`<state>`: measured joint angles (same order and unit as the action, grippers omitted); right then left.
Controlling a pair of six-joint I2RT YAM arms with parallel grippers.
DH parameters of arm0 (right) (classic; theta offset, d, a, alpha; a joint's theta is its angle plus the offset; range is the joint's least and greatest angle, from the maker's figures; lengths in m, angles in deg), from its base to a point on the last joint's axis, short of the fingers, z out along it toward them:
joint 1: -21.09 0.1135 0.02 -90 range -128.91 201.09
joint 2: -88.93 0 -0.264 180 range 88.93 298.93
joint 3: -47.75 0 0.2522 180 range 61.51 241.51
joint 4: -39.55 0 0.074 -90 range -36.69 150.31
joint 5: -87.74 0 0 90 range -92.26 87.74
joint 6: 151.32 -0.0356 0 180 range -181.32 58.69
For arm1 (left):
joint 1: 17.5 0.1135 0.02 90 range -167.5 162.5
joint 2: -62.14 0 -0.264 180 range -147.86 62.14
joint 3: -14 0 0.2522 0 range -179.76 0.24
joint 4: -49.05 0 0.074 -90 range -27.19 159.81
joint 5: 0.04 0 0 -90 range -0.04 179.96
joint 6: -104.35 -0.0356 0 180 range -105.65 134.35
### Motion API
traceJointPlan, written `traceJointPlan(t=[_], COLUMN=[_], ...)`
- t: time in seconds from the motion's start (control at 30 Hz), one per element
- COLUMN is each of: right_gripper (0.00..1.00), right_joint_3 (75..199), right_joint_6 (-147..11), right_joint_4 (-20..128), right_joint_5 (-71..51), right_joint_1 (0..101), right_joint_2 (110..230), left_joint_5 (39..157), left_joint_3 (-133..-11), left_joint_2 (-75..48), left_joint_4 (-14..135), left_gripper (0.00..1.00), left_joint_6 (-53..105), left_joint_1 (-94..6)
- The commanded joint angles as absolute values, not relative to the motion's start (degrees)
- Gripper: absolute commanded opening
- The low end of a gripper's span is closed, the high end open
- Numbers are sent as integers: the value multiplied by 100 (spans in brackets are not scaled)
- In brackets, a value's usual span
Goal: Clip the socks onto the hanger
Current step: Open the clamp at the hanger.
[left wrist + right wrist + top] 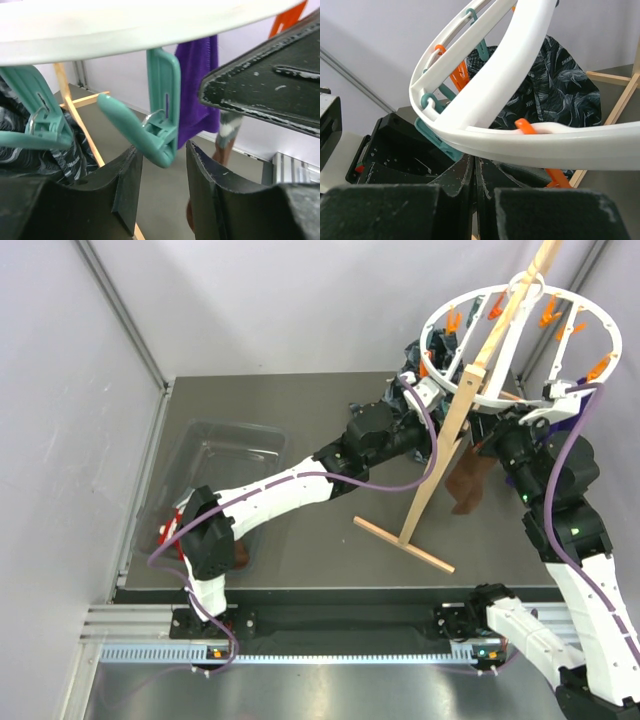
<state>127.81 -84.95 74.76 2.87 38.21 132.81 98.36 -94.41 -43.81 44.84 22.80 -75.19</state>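
The hanger, a white ring with orange and teal clips, hangs on a slanted wooden pole at the back right. My left gripper reaches up to its left side. In the left wrist view it is open, and the lower end of a teal clip sits just between its fingertips without touching them. A dark brown sock hangs below the ring, its upper end hidden. My right gripper is beside it, its jaws shut with nothing between them, right under the ring. Red socks lie in the bin.
A clear plastic bin stands at the left of the table. A purple sock and a dark patterned cloth hang from the ring. The stand's wooden foot lies across the table's middle front.
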Motion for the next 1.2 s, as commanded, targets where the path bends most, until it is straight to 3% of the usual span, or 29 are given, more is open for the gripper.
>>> traceJointPlan(t=[0.0,0.37,0.63,1.03,1.17], right_gripper=[0,0,0,0,0], right_joint_3=[12901,12989,12980,12954,12971], right_joint_6=[-8496,-8180,-8100,-8100,-8144], right_joint_4=[7379,7704,7818,7836,7880], right_joint_5=[381,1171,1172,1049,943], right_joint_1=[3858,3858,3858,3858,3858], right_joint_2=[13174,12971,12892,12796,12752], left_joint_5=[9559,9347,9549,10420,10288], left_joint_3=[-9530,-9486,-9187,-9213,-9389], left_joint_2=[-4105,-3990,-4008,-4096,-4175], left_joint_4=[4251,4339,3592,2994,3179], left_gripper=[45,50,57,57,50], left_joint_6=[2209,1962,2006,2050,1962], left_joint_1=[-7533,-7437,-7410,-7446,-7446])
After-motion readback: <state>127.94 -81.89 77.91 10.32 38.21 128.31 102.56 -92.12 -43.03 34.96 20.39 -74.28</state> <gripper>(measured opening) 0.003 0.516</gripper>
